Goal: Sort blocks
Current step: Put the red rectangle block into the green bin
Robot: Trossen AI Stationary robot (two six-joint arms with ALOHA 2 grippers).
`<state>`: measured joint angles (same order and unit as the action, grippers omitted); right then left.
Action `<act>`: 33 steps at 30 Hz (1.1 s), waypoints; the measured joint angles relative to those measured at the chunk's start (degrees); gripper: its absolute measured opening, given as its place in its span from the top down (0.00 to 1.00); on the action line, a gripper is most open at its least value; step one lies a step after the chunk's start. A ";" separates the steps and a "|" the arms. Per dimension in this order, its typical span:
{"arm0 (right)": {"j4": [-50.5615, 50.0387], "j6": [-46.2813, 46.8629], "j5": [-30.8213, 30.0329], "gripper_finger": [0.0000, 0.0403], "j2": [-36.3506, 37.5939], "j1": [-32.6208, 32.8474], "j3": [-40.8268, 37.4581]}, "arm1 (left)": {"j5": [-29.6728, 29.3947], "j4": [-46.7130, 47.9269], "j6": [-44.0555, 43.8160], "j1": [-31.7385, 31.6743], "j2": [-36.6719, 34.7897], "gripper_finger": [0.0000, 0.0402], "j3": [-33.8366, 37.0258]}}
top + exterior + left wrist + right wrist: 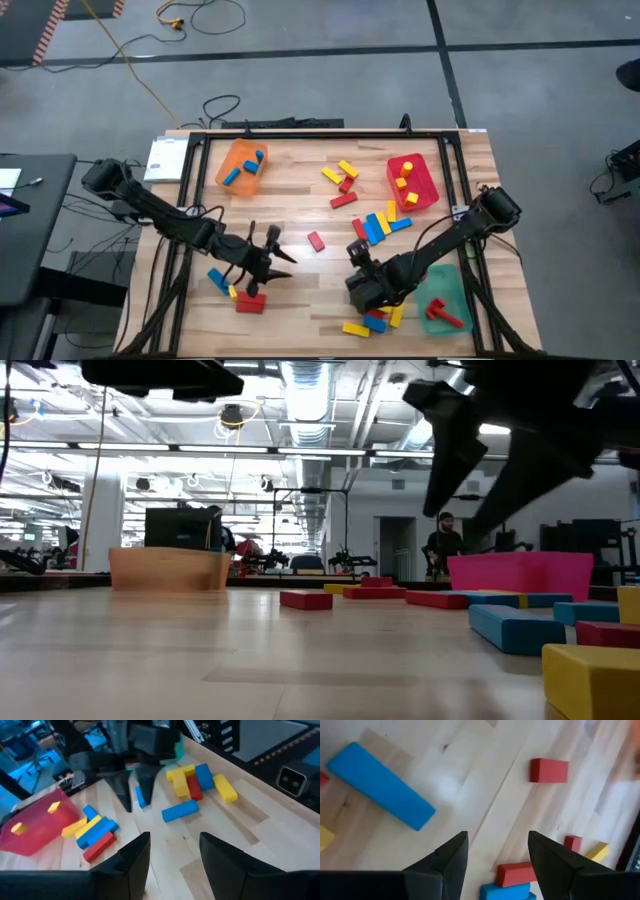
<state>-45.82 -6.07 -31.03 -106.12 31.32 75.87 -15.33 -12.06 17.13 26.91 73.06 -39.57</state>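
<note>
While both arms mask nearby blocks (377, 228), left gripper (283, 256) open and empty, right gripper (353, 252) likewise, green tray (447, 288) partly hidden.

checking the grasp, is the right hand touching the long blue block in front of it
Apart. The right wrist view shows the right hand open and empty, with bare wood between its fingers and the blue block.

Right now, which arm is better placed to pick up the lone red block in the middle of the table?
Probably the right. The left gripper hangs with open, empty jaws well above and to the left of the lone red block. The right gripper, also open and empty, sits lower and no farther off, nearer the blue and yellow cluster.
</note>
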 joint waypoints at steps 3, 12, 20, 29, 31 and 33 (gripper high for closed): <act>2.01 0.00 -0.08 0.45 0.03 -0.01 0.54 | 0.02 6.10 -2.12 0.67 0.00 0.58 -1.40; -5.63 3.65 0.26 0.45 0.03 -1.37 0.58 | 0.00 15.22 -11.61 2.92 0.01 0.58 -1.84; -9.21 13.46 2.03 0.49 0.06 -7.34 0.58 | 0.00 18.31 -15.03 3.35 0.02 0.58 -1.84; 3.97 21.36 9.75 0.51 0.06 -14.18 0.58 | -0.03 22.48 -20.00 3.29 0.02 0.58 -1.84; 8.15 22.54 12.98 0.51 -0.01 -15.39 0.58 | -0.03 23.95 -21.84 3.29 0.09 0.58 -1.84; 12.52 22.56 14.46 0.51 -0.01 -15.93 0.58 | -0.03 25.19 -23.20 3.29 0.13 0.58 -1.81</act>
<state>-33.30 16.50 -16.57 -106.13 15.39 76.44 -15.35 13.12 -6.07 30.20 73.19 -41.38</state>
